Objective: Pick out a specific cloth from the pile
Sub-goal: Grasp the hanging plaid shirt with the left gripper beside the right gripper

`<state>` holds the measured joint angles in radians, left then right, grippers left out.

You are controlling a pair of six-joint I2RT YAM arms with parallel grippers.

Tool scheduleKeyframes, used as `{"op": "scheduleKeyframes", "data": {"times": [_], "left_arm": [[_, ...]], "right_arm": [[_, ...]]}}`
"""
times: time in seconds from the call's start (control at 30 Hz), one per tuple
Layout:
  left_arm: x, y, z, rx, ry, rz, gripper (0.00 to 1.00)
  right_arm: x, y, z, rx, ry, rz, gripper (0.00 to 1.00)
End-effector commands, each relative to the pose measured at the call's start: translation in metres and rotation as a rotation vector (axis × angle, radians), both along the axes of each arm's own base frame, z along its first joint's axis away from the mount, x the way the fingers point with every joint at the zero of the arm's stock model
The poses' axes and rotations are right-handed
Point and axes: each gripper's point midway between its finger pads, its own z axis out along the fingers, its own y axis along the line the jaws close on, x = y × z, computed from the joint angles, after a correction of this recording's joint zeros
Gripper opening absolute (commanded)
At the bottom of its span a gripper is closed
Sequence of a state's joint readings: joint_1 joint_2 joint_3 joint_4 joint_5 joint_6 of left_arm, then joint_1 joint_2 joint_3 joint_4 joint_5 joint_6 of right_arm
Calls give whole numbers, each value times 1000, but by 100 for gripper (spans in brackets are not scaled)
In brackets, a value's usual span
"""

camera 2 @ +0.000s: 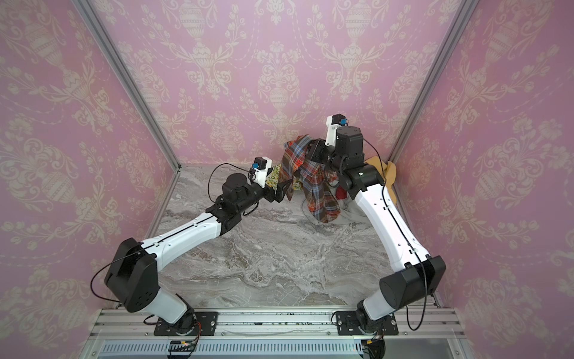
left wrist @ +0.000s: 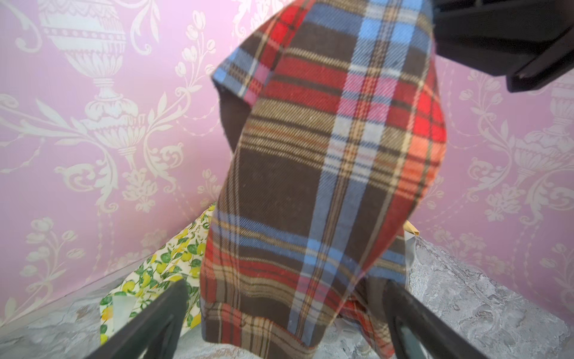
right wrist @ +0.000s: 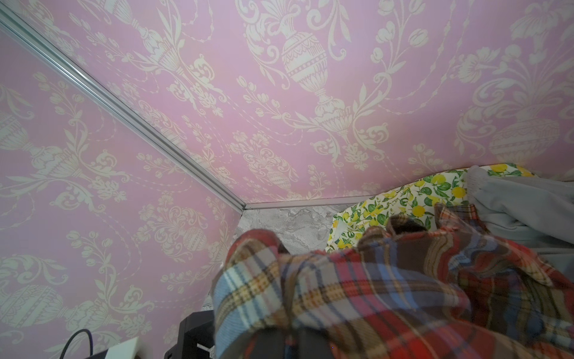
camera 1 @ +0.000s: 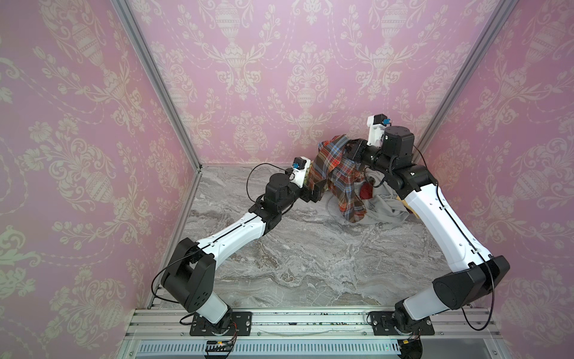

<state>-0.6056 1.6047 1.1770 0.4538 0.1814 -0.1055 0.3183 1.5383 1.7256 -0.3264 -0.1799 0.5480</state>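
Note:
The plaid cloth hangs lifted above the back of the table, bunched at its top in my right gripper, which is shut on it. In the right wrist view the dark fingertips show at the bottom centre. My left gripper is open, and its two fingers stand either side of the cloth's hanging lower part without pinching it. The pile lies below: lemon-print cloth, grey cloth, small dark red cloth, and mustard cloth.
The marble tabletop is boxed in by pink patterned walls with metal corner posts. The pile sits in the back right corner, against the back wall. Both arm bases are bolted to an aluminium rail along the front edge.

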Motion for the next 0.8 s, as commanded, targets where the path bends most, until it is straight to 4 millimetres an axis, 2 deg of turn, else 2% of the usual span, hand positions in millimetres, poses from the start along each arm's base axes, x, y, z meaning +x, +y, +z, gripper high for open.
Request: {"op": "scheduleKeyframes", "data": {"times": [0.0, 0.1, 0.27, 0.43, 0.6, 0.77], "left_arm": [[2, -25, 13, -49, -62, -97, 99], [4, -45, 8, -97, -77, -158, 99], [2, -75, -12, -156, -76, -251, 99], [0, -90, -19, -269, -85, -313, 99], [2, -109, -25, -274, -83, -329, 99], [39, -109, -42, -241, -70, -159, 99]], "right_arm": [[-8, 6, 35, 7, -123, 2, 0], [-6, 9, 33, 4, -115, -9, 0], [-3, 4, 33, 7, -114, -48, 0], [2, 0, 30, -5, -114, -77, 0], [6, 0, 22, 9, -100, -89, 0], [4, -2, 20, 24, -101, -102, 0]]}}
